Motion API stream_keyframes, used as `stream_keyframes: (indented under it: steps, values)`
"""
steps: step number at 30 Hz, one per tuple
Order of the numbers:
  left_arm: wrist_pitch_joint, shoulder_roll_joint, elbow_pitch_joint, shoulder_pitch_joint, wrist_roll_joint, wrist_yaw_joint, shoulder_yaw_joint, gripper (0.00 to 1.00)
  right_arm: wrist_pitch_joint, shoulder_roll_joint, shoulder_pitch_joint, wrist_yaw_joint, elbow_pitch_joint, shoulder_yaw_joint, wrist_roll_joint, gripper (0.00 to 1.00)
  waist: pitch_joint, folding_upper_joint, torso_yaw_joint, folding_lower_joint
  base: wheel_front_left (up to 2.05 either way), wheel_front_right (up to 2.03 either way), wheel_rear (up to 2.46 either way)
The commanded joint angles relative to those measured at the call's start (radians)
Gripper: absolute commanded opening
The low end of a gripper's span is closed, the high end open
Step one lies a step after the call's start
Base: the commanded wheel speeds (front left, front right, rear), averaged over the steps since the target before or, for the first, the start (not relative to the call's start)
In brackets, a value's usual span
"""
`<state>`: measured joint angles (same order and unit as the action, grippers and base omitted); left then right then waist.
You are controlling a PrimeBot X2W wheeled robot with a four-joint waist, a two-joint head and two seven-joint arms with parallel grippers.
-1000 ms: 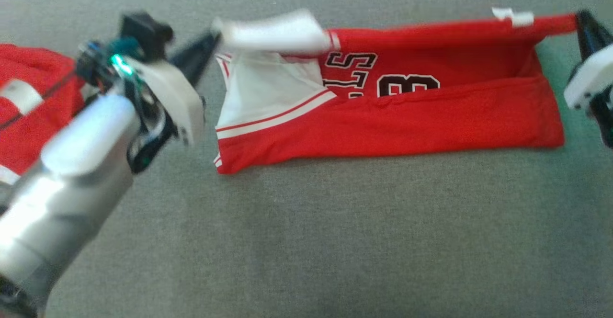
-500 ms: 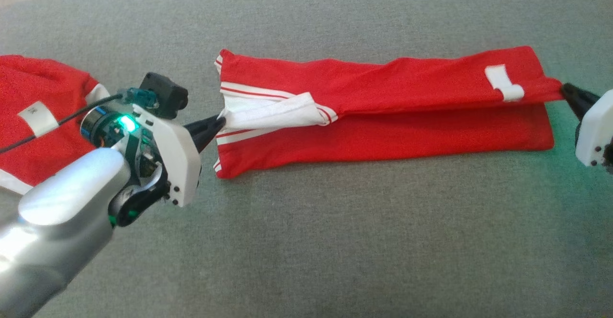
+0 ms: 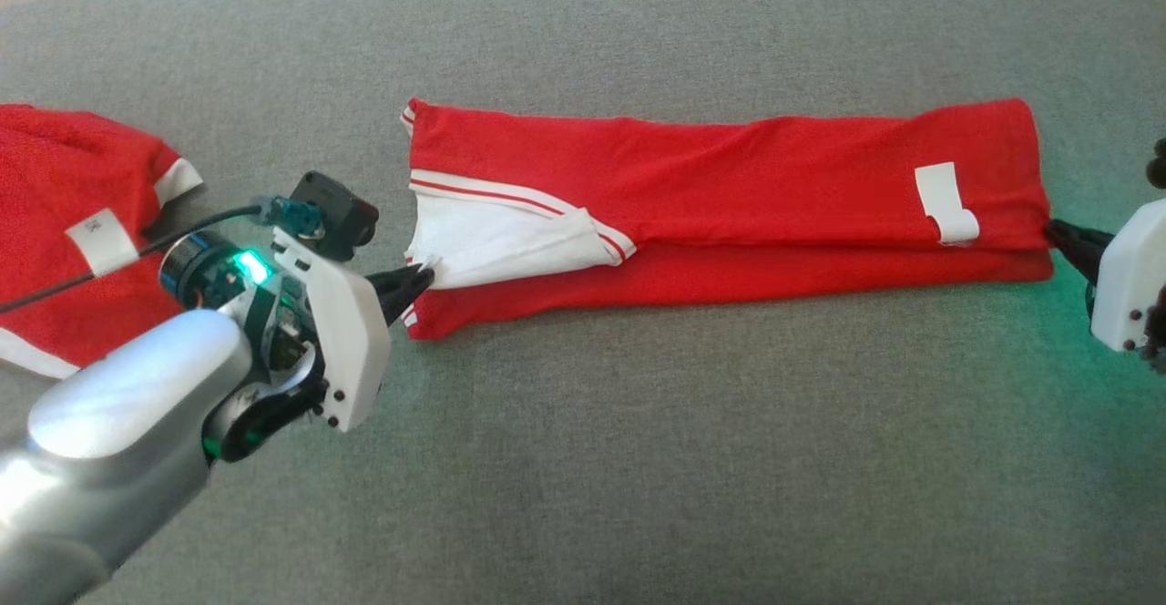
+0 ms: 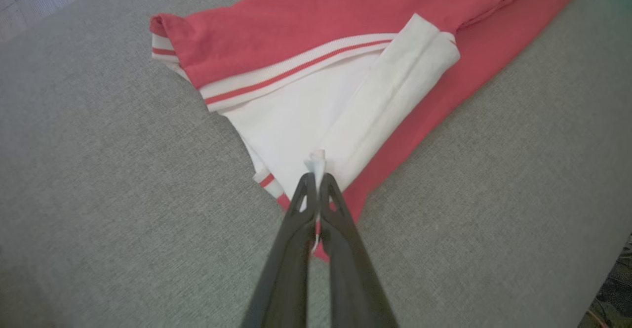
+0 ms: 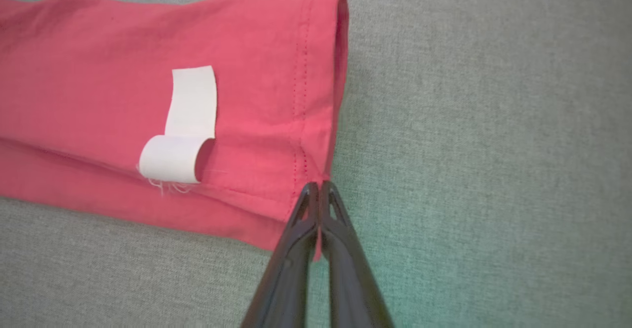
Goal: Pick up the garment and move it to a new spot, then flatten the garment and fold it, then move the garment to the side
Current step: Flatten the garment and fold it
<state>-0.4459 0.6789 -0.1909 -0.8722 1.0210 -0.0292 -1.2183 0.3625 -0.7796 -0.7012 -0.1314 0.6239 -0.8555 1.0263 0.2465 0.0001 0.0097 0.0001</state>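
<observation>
Black-fingered left gripper (image 3: 421, 275) clamped on white trim (image 4: 345, 120) corner, right gripper (image 3: 1057, 233) clamped on hem corner (image 5: 316, 172). Between them, red jersey (image 3: 729, 177), folded lengthwise, flat on grey cushion (image 3: 638, 459), long axis left to right, one end at each gripper. Likely next: release, then fold end over end, either arm equally near.

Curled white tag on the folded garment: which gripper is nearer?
Right. The right gripper pinches the hem corner beside the tag; the left gripper holds the white trim at the garment's opposite end.
</observation>
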Motion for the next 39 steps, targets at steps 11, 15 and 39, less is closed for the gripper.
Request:
stream_keyframes:
  steps: [11,15,39]
  values:
    - [-0.02,0.044,0.03,0.011,0.064,0.021,0.049,1.0,0.057,-0.021,0.036,0.001,0.042,0.016,0.118,1.0,-0.013,-0.0001,-0.013,-0.0001,0.0,0.0,0.0]
    - [0.064,0.039,0.018,0.012,0.057,0.055,0.093,1.0,0.028,0.016,0.018,0.001,0.054,0.093,0.207,1.0,-0.027,-0.0001,-0.022,-0.0001,0.0,0.0,0.0]
    - [0.707,-0.264,0.03,0.378,-0.192,0.194,0.759,1.0,-0.624,0.377,0.148,0.001,-0.152,0.535,-0.264,1.0,-0.181,-0.0001,-0.028,-0.0001,0.0,0.0,0.0]
